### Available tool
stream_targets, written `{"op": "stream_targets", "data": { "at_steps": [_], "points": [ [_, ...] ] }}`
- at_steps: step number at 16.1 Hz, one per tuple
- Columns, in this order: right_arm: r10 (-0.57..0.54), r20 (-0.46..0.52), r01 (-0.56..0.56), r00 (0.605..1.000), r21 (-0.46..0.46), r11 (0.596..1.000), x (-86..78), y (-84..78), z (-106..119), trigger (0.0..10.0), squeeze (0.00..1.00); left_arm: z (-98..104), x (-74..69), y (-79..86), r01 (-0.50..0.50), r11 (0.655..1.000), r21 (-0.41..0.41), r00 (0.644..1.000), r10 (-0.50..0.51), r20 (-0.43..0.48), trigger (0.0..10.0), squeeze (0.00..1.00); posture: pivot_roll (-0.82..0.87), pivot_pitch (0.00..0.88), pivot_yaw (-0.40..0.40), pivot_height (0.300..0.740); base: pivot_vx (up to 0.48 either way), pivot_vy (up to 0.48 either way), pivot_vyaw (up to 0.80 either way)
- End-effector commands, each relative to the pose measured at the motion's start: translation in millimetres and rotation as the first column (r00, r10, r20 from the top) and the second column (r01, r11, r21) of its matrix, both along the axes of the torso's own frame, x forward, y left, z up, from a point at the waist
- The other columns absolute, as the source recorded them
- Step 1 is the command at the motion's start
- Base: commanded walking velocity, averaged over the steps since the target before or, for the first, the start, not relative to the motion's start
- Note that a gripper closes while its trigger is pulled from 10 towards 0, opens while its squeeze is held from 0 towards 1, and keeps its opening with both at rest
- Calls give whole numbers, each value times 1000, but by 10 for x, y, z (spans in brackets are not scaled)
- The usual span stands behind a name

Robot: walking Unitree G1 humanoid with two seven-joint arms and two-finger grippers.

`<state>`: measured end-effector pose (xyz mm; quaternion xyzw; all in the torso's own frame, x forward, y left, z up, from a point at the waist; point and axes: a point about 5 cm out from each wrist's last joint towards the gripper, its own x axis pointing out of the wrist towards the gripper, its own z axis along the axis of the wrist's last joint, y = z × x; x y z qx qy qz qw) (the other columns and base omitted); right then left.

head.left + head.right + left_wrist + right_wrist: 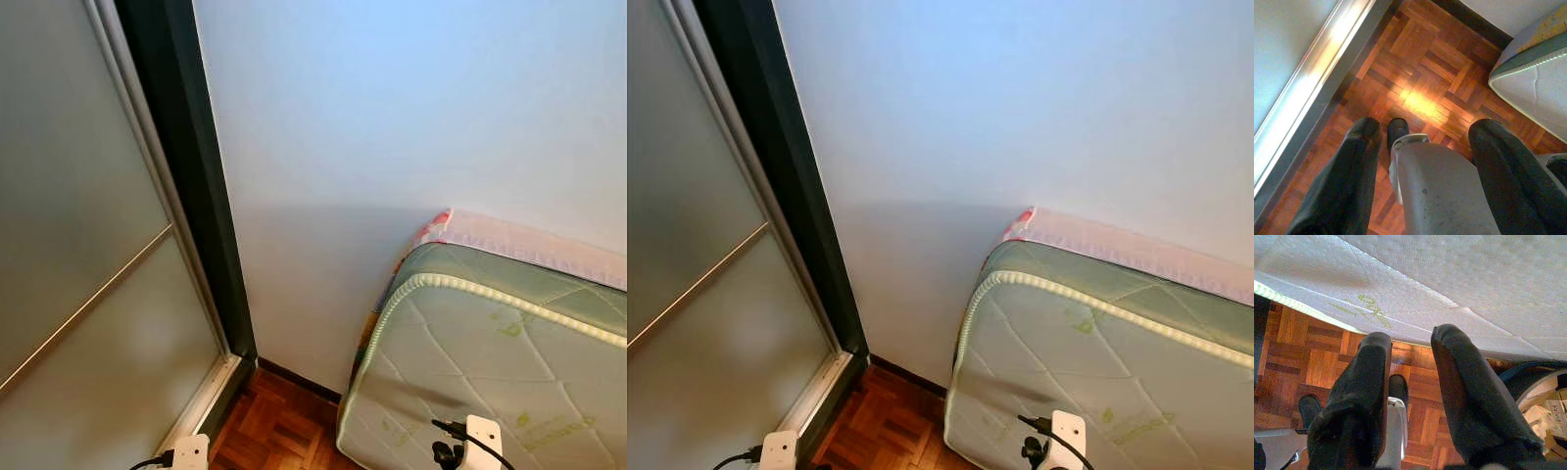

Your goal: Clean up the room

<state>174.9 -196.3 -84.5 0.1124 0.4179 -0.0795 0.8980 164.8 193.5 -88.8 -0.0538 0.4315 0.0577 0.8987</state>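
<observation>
Against the wall: one mattress (490, 372)
Floor: parquet (1425, 83)
Left gripper (1422, 147): fingers apart, empty
Right gripper (1410, 367): fingers apart, empty

Wall (392, 127): stood straight ahead of us.
Sliding door (78, 245): left of the wall.
Mattress (490, 362): right, leaning against the wall.
Parquet floor (279, 426): below the wall, between door and mattress.

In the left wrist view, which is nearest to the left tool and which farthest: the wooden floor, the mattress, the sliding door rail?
1. Wooden floor: directly below the left tool, between its open fingers.
2. Sliding door rail and mattress: on opposite sides, too close to call.
</observation>
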Motion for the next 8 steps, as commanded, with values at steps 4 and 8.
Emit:
{"op": "stream_targets", "data": {
  "at_steps": [4, 8],
  "points": [
    [103, -197, -97, 975, 40, 994, -455, -79, -179, 10000, 0, -12, -258, 497, 74, 993, 87, 990, -62, -130, 10000, 0, 168, 0, -67, 740, 0, 0, 0],
    [120, -202, -115, 972, 34, 993, -472, -108, -178, 10000, 0, -11, -176, 399, 123, 986, 110, 985, -108, -133, 10000, 0, 166, 0, -65, 740, 0, 0, 0]
  ]
}}
